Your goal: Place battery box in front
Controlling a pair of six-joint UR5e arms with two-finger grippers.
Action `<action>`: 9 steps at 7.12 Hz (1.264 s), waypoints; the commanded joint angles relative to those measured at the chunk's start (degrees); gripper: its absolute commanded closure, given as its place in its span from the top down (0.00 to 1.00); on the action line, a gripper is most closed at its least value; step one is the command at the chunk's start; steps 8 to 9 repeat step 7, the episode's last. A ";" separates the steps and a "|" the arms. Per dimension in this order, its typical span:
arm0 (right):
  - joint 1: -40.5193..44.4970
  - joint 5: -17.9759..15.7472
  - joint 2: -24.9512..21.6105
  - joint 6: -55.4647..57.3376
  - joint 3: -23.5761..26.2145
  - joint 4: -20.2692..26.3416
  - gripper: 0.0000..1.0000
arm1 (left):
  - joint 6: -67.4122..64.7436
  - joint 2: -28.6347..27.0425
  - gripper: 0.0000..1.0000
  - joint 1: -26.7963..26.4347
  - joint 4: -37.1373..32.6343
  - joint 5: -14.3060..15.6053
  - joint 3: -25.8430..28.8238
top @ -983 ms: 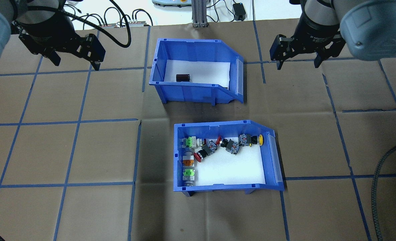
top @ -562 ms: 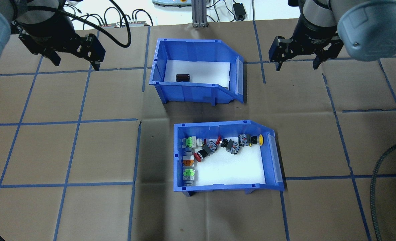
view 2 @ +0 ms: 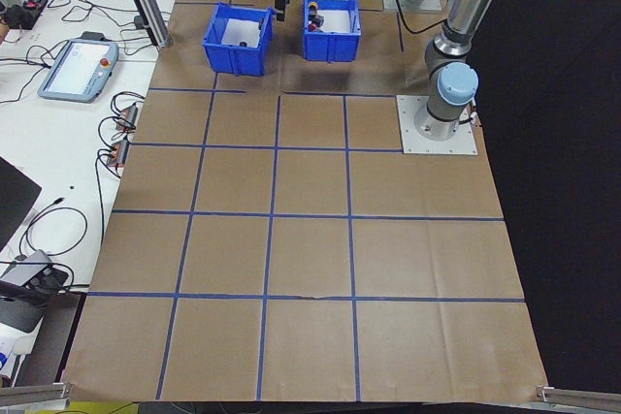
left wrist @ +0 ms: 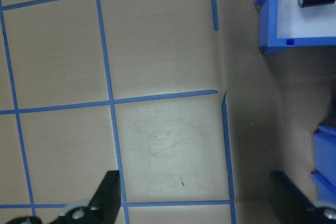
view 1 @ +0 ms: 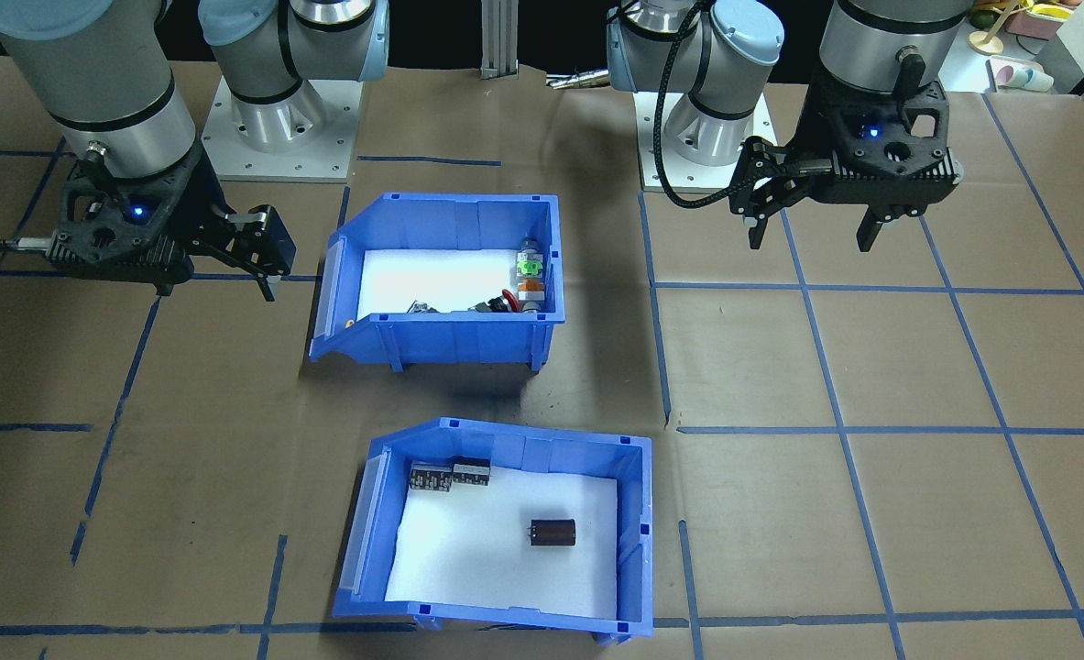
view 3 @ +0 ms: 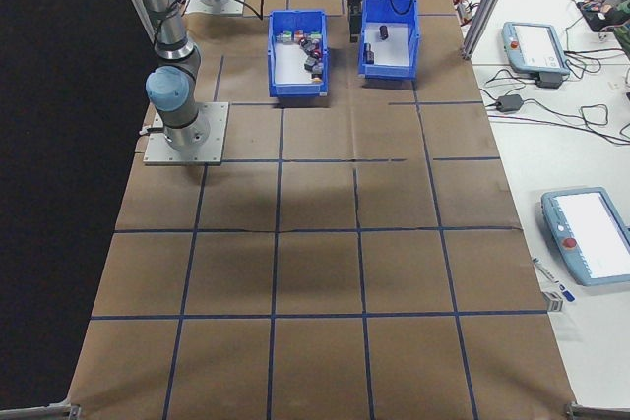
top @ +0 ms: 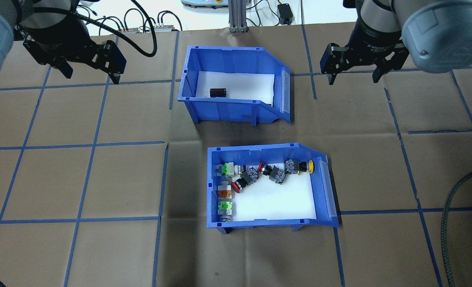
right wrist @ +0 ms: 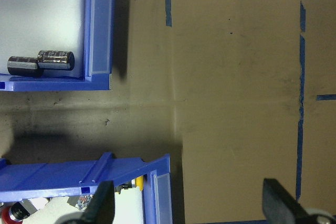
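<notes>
The battery box [top: 228,109] is a blue open bin with a white liner, standing on the far half of the table. One dark cylinder [top: 218,92] shows in it from overhead. The front-facing view shows the battery box [view 1: 635,541] holding three cylinders. My left gripper [top: 89,75] hangs open and empty, well to the box's left. Beyond the box's right end my right gripper [top: 354,77] is open too, holding nothing. The right wrist view shows the box's clear-fronted end [right wrist: 101,30] with two cylinders [right wrist: 52,60] behind it.
An identical blue bin [top: 259,221] with several colourful button switches stands nearer the robot, slightly right of the battery box. Brown paper with blue tape lines covers the table. Cables and pendants lie beyond the far edge [top: 236,16].
The right arm has barely moved, its gripper still open. The left gripper and both bins have stayed where they were.
</notes>
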 commanded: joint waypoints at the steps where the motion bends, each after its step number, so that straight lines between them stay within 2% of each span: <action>1: 0.00 0.00 0.00 0.00 0.00 -0.01 1.00 | 0.00 0.00 1.00 -0.07 0.00 0.00 0.00; 9: -0.09 0.00 -1.05 -0.17 0.00 2.71 1.00 | 0.00 0.00 1.00 -0.07 0.00 0.00 0.09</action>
